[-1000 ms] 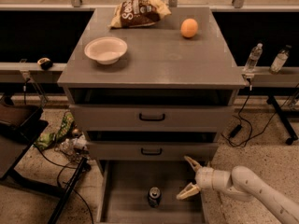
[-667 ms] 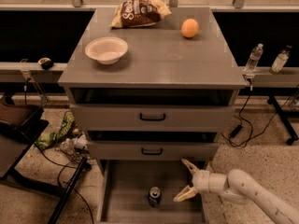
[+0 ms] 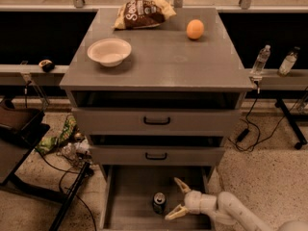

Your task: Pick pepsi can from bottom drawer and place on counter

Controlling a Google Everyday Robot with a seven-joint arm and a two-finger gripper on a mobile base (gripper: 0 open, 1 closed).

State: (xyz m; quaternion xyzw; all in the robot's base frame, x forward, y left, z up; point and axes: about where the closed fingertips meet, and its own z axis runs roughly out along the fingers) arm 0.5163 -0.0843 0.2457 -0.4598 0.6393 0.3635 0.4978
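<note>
The pepsi can [image 3: 159,202] stands upright on the floor of the open bottom drawer [image 3: 130,191], near its middle. My gripper [image 3: 176,199] is low inside the drawer just right of the can, its two pale fingers spread wide open towards it and not touching it. My white arm [image 3: 231,210] comes in from the lower right. The counter [image 3: 192,66] is the grey cabinet top above the two upper drawers.
On the counter are a white bowl [image 3: 109,51], a chip bag [image 3: 143,14] and an orange [image 3: 195,29]. Two clear bottles [image 3: 260,60] stand on a rail at the right. Cables and litter [image 3: 62,141] lie on the floor at the left.
My gripper has moved left along the drawer, closer to the can, with its fingers still spread. The can has not moved.
</note>
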